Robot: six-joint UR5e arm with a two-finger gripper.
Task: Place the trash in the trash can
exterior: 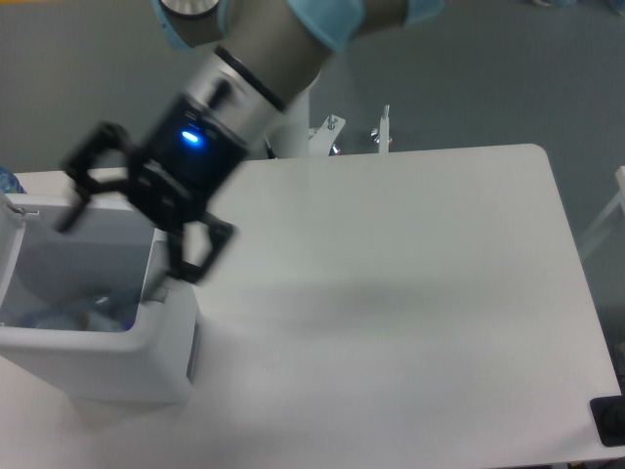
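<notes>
The trash can (107, 363) stands at the table's left edge, a boxy white bin with a grey inside. A clear, bluish bottle (61, 315) lies low inside it, blurred. I cannot make out the wrapper. My gripper (127, 244) hangs over the bin's right rim, motion-blurred. It is open, its black fingers (190, 264) spread wide with nothing between them.
The arm's white base column (293, 112) and metal brackets (381, 132) stand behind the table's back edge. A small bluish thing (5, 182) shows at the frame's left edge behind the bin. A dark object (609, 420) sits at the table's front right corner.
</notes>
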